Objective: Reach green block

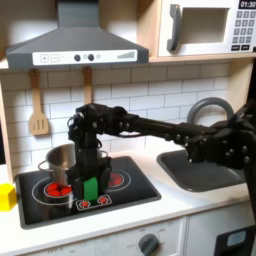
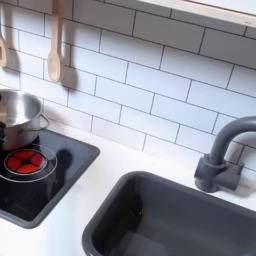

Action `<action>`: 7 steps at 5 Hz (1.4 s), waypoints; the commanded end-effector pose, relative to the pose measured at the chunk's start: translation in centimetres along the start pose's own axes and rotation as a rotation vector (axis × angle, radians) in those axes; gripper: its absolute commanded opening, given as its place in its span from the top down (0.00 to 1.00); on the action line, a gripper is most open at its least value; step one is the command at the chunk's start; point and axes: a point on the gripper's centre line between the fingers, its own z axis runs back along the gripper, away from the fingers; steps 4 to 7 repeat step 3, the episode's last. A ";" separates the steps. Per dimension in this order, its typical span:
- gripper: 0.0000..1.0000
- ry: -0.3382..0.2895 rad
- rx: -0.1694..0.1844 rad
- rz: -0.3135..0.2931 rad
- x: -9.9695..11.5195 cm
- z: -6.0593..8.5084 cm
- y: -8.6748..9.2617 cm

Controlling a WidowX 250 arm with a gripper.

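Tool (image 1: 86, 181) straddling green block (image 1: 90, 188) on stovetop (image 1: 40, 210), no legible writing except on the microwave display

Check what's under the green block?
The green block stands upright on the black stovetop, between the two red burner rings. The gripper hangs right over it, hiding its top; whether the fingers touch it is unclear.

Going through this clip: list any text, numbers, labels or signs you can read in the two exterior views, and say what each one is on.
Only the microwave display can be read with confidence.
Microwave keypad, first exterior view: rows of light buttons, too blurred to read, and a small display at the top right that reads 01:30.
Range hood panel, first exterior view: dark knobs and small marks, no legible characters.
Stovetop front edge, first exterior view: small red symbols, not readable.
Second exterior view: no text.
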 end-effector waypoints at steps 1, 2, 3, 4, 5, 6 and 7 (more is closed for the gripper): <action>0.00 -0.026 -0.013 0.018 0.3 0.0 0.2; 0.00 -0.019 -0.015 0.009 0.3 -0.1 -0.2; 0.00 -0.020 -0.015 0.010 0.3 0.0 -0.1; 0.00 -0.020 -0.015 0.010 0.3 0.0 -0.1; 0.00 -0.020 -0.015 0.010 0.3 0.0 -0.1; 0.00 -0.020 -0.015 0.010 0.3 0.0 -0.1; 0.00 -0.020 -0.015 0.010 0.3 0.0 -0.1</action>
